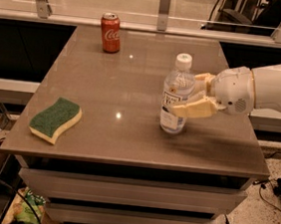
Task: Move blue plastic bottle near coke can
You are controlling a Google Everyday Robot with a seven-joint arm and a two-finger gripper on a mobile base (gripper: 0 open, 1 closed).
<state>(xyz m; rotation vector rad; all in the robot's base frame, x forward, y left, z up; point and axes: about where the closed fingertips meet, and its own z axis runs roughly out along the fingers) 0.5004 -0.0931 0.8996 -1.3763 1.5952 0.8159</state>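
In the camera view, the blue plastic bottle (177, 88) is seen standing upright on the right half of the table (128, 87), set between the two pale fingers (197, 109) of the gripper (186, 94); one finger is laid across the front of the bottle at label height, while the other is partly hidden behind the bottle's shoulder; the bottle's base is seen resting on the tabletop; the bottle is shown as clear plastic with a faint bluish tint, closed by a white screw cap (184, 61) and wrapped low down with a white-and-dark label (168, 112); the fingers are drawn in narrowly, closed against the bottle's sides, and nothing else is touched by them; the gripper is carried on a white arm (273, 88) reaching in from the right edge; the coke can (110, 33) is placed upright at the far left corner of the table, well apart from the bottle; a green-and-yellow sponge (54, 119) is laid near the front left edge
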